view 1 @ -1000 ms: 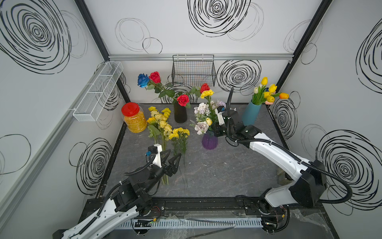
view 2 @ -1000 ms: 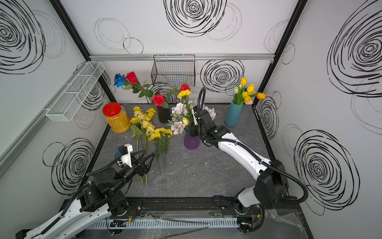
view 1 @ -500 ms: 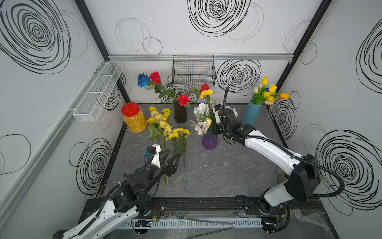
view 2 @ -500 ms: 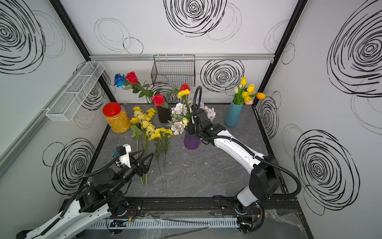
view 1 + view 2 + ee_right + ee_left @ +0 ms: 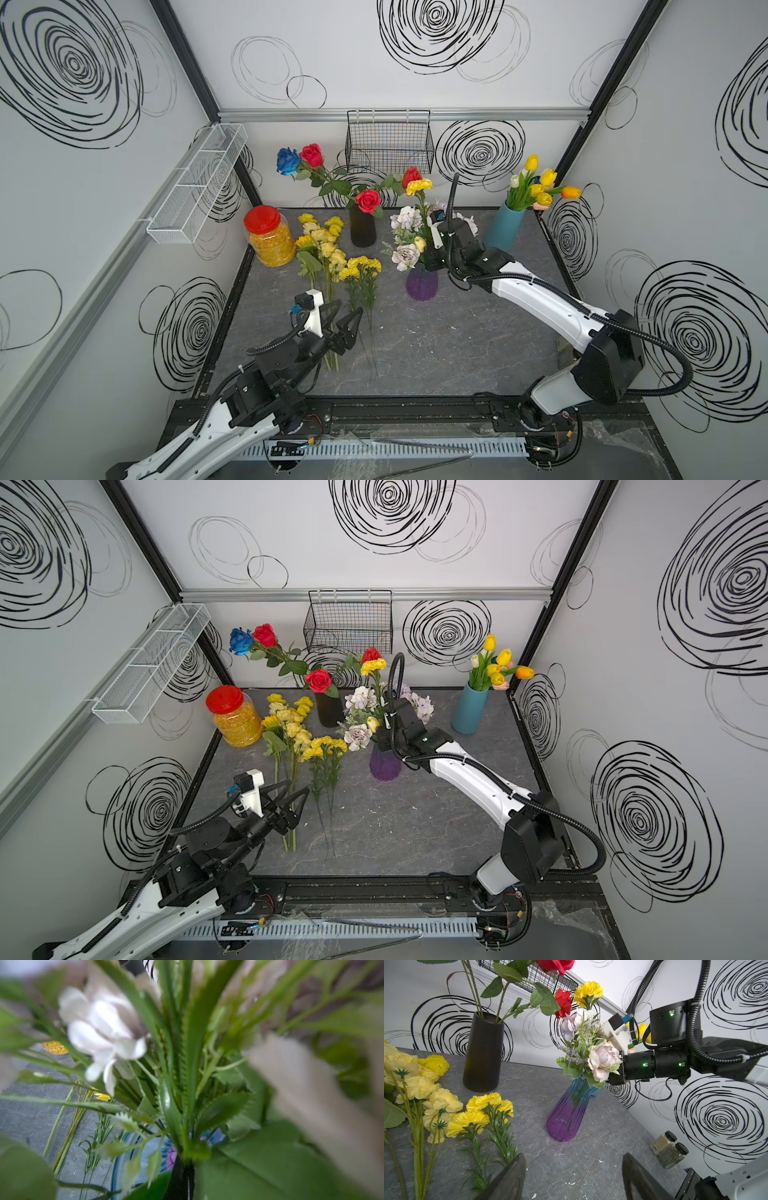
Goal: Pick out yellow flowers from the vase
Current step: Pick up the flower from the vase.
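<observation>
Our right gripper (image 5: 182,1176) was pressed together on a green stem (image 5: 172,1122) just above the mouth of the purple vase (image 5: 422,284) — for a clean pull, we judged. One yellow carnation (image 5: 418,186) stood there; other yellow flowers (image 5: 332,253) lay flat near our spread left gripper (image 5: 348,309).

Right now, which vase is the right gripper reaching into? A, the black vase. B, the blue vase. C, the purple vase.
C: the right gripper is closed just above the mouth of the purple vase.
</observation>
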Action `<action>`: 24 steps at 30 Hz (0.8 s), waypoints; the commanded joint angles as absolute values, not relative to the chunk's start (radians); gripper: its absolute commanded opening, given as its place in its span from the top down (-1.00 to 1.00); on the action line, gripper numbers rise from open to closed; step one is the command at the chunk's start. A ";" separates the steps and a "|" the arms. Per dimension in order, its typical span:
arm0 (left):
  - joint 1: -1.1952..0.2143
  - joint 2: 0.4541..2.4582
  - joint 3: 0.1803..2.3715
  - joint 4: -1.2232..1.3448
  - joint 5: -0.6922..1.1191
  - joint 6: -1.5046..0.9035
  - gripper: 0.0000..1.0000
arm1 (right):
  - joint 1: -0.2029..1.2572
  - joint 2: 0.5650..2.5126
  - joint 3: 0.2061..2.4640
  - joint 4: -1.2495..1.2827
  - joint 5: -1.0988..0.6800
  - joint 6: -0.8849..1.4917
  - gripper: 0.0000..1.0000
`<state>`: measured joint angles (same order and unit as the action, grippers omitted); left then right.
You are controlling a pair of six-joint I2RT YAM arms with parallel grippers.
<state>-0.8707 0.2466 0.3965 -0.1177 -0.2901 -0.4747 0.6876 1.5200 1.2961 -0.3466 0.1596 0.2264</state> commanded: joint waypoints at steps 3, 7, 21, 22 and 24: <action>-0.875 0.249 0.394 -0.087 -0.304 -0.478 -0.53 | 0.699 1.454 1.334 -0.333 0.173 0.203 0.92; -0.874 0.245 0.394 -0.087 -0.305 -0.479 -0.53 | 0.704 1.426 1.345 -0.336 0.183 0.193 0.92; -0.871 0.262 0.419 -0.101 -0.304 -0.477 -0.59 | 0.728 1.307 1.446 -0.367 0.246 0.096 0.90; -0.871 0.275 0.427 -0.105 -0.292 -0.470 -0.60 | 0.732 1.296 1.457 -0.373 0.256 0.086 0.90; -0.872 0.311 0.447 -0.116 -0.281 -0.459 -0.60 | 0.736 1.272 1.480 -0.390 0.268 0.075 0.90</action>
